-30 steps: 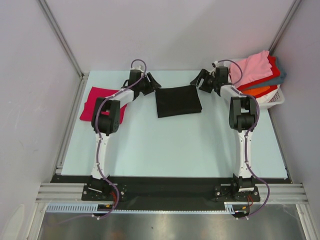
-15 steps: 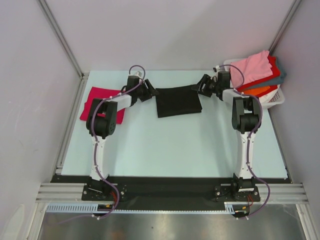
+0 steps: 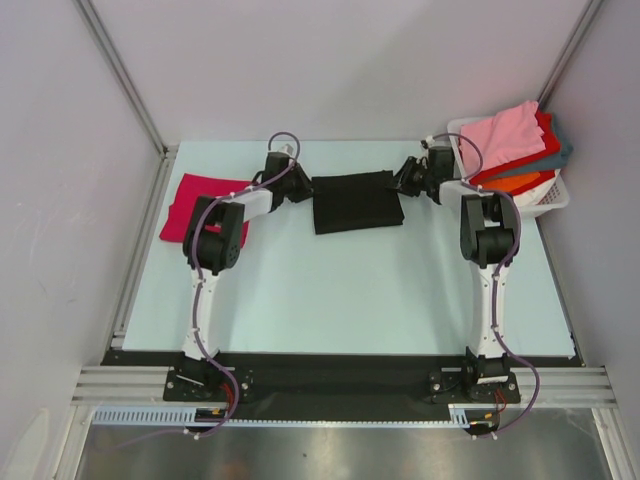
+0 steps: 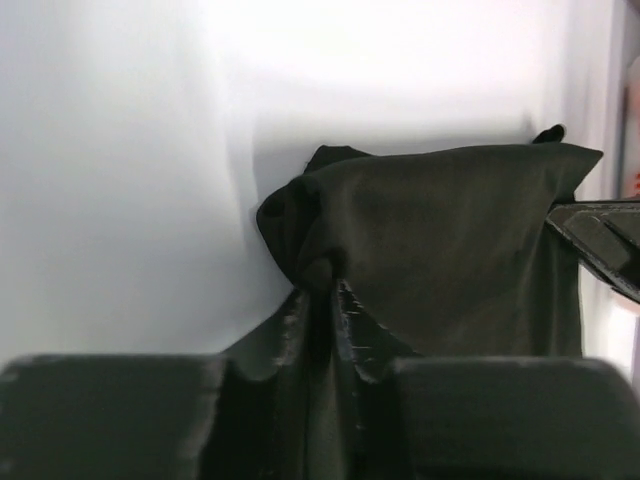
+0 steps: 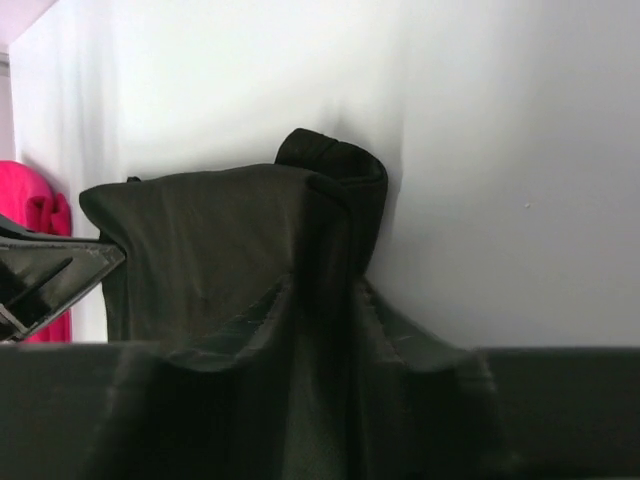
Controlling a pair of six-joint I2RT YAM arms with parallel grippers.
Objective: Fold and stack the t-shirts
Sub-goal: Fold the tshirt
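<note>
- Black t-shirt (image 3: 356, 201) is lying as a folded rectangle at the far middle of the desk (image 3: 330, 300), between my two arms.
- I am pinching its far left corner with my left pincer (image 4: 320, 295), and the cloth is bunching up inside that clenched grip.
- I am doing the same at the far right corner with my right pincer (image 5: 320, 290), which is clamping a raised fold of the black cloth.
- I am judging the fabric to be soft, limp and light. It will likely sag and slide out of its fold unless both corners are travelling together.
- Corners and edges are looking like the places to hold. A grip in the middle would be gathering several layers and crumpling the fold.
- Magenta t-shirt (image 3: 200, 205) is lying at the left of the desk, well apart from the black one, and I am taking it for the stacking spot.
- Pink t-shirt (image 3: 505, 135) is topping a heap of others in the white basket (image 3: 552, 203) at the far right.
</note>
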